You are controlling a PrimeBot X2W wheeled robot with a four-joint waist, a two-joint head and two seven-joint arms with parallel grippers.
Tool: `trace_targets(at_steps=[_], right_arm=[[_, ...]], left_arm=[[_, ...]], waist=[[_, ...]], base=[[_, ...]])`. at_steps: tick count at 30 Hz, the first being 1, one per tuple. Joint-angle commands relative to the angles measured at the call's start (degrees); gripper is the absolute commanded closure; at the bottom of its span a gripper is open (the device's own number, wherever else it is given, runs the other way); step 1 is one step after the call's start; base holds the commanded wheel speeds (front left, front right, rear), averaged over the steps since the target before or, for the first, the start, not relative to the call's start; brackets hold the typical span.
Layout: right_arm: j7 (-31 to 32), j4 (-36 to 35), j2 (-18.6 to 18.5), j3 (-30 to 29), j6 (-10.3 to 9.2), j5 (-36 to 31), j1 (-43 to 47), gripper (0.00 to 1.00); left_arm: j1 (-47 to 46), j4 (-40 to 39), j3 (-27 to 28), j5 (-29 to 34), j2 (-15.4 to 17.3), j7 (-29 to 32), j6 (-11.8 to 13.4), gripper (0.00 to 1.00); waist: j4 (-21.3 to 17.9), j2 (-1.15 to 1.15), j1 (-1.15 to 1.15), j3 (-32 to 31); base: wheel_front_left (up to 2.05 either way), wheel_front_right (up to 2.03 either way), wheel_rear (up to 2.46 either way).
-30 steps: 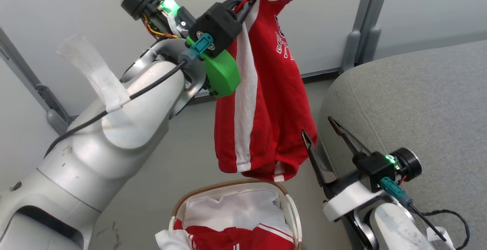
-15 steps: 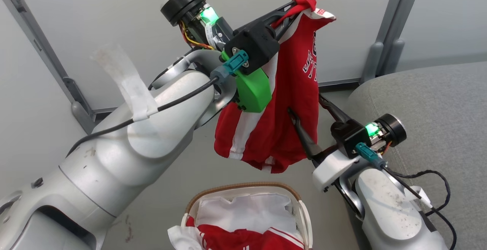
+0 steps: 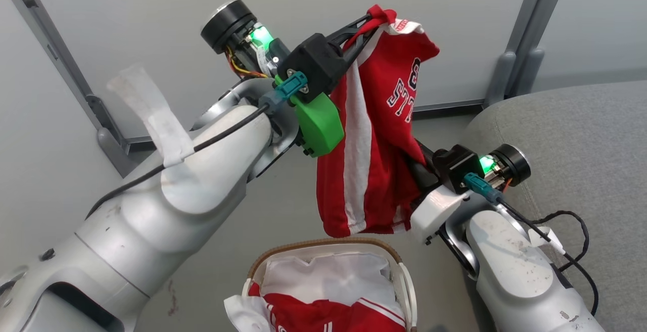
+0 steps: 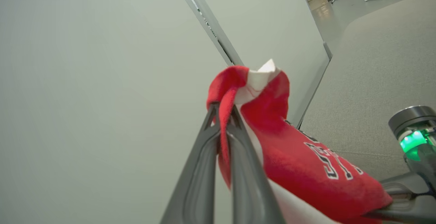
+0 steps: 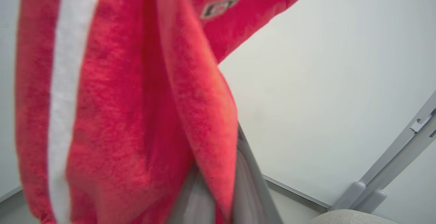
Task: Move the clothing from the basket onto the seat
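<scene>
left tool pinched tight on red garment top | garment hangs above basket, near seat corner | right tool among its folds, opening unclear | clothing in basket

Garment hangs at centre, its top corner pinched between left gripper fingers at 12 o'clock. Right gripper at garment's 4 o'clock side, a fold nipped between its fingers. Basket on floor at 6 o'clock, under garment, apart from it; second garment inside. Seat at 3 o'clock. Wall behind all.
</scene>
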Motion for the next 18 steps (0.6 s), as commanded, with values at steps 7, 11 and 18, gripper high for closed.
trace_targets(at_steps=[7,11,18], right_arm=[[-0.1,-3.3,-0.2,-2.3,-0.06,0.6,1.1,1.00],[-0.1,-4.9,-0.2,-3.9,-0.06,0.1,0.9,1.00],[-0.1,-6.7,-0.2,-5.9,-0.06,-0.3,0.5,1.00]], left_arm=[[5.2,3.0,1.3,-3.4,1.0,-2.4,0.7,1.00],[8.7,4.3,3.2,-6.4,0.4,-4.5,0.9,0.00],[16.3,7.0,6.4,-10.7,-1.0,-6.3,0.8,0.00]], waist=[[-0.7,0.00,0.00,0.2],[-0.9,0.00,0.00,0.4],[-1.0,0.00,0.00,0.9]], base=[[0.00,0.00,0.00],[0.00,0.00,0.00],[0.00,0.00,0.00]])
